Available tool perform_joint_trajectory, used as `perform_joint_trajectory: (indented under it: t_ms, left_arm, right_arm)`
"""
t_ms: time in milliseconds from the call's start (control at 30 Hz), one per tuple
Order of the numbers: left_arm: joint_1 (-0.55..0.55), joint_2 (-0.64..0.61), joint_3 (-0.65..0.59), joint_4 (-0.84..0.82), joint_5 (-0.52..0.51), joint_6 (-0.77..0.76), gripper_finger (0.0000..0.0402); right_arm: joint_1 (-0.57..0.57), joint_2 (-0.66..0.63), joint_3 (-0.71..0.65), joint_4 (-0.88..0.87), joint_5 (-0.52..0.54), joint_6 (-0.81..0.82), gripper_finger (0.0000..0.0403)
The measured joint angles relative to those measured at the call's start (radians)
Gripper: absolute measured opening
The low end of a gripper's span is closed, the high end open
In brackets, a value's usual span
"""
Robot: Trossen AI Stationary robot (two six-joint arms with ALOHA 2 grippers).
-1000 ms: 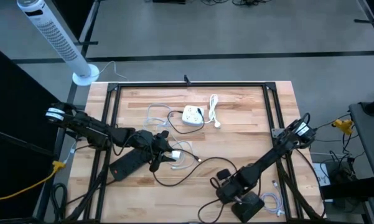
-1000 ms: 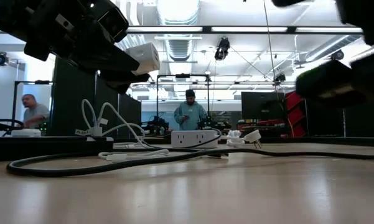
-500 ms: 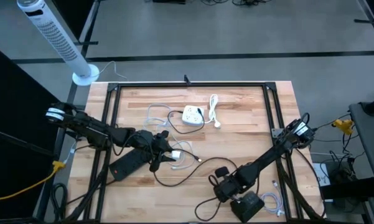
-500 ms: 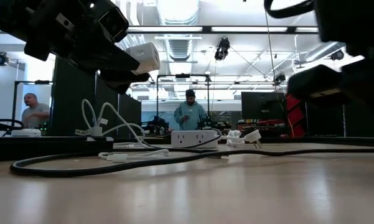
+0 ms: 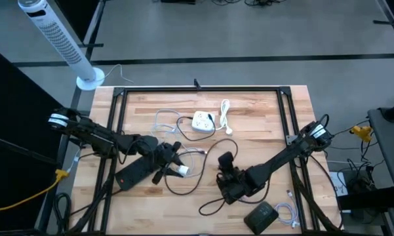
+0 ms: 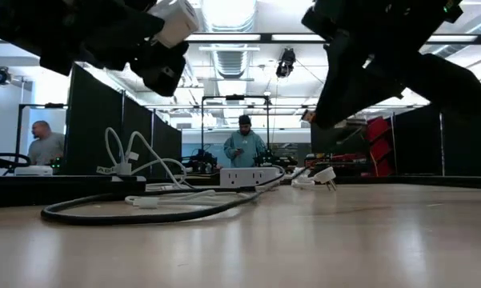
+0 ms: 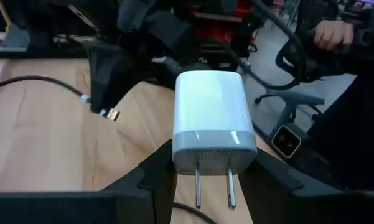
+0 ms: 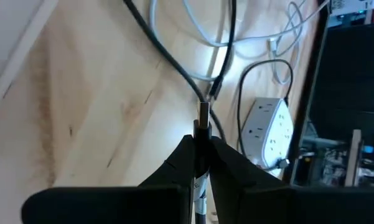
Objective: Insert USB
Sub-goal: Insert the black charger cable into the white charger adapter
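— What has the left gripper (image 7: 213, 177) got?

— A white, rounded plastic wall charger block (image 7: 214, 124). The jaws are closed on its lower end, with its two metal prongs pointing back toward the wrist camera. In the high view the left gripper (image 5: 174, 164) sits over the left-centre of the pale wooden plank table (image 5: 262, 111), and the charger's white body (image 5: 182, 170) shows at its tip.

— And the right gripper?

— The right gripper (image 8: 201, 149) has its jaws pinched shut on a thin black USB cable (image 8: 174, 59), right behind the silver metal plug (image 8: 203, 114), which sticks out past the fingertips. From above, the right gripper (image 5: 226, 172) is near the table's middle, just to the right of the left one, the two tips apart.

— Is the plug in the charger?

— No. In the left wrist view the metal plug (image 7: 112, 114) hangs free beyond the charger, clear of it.

— What else is on the table?

— A white multi-socket power strip (image 5: 202, 120) lies toward the far edge, with a white coiled cord (image 5: 224, 113) beside it. A flat dark rectangular box (image 5: 261, 214) lies near the front edge.

— Anyone in the room?

— In the low view, a person (image 6: 245, 146) stands behind the table and another (image 6: 42, 144) at the left.
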Motion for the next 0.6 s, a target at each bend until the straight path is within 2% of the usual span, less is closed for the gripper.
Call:
perform_joint_trajectory:
  t_ms: [167, 333, 600]
  left_arm:
    - [0.0, 0.0, 0.0, 0.059, 0.019, -0.002, 0.0141]
    - [0.0, 0.0, 0.0, 0.089, 0.018, 0.002, 0.0141]
    - [0.0, 0.002, 0.0, 0.093, -0.213, -0.139, 0.0141]
  right_arm:
    - [-0.003, 0.0, -0.001, 0.002, 0.028, -0.002, 0.0017]
    - [-0.001, -0.006, -0.002, 0.017, 0.173, -0.015, 0.0017]
    - [-0.003, -0.023, -0.002, 0.024, 0.35, -0.238, 0.0017]
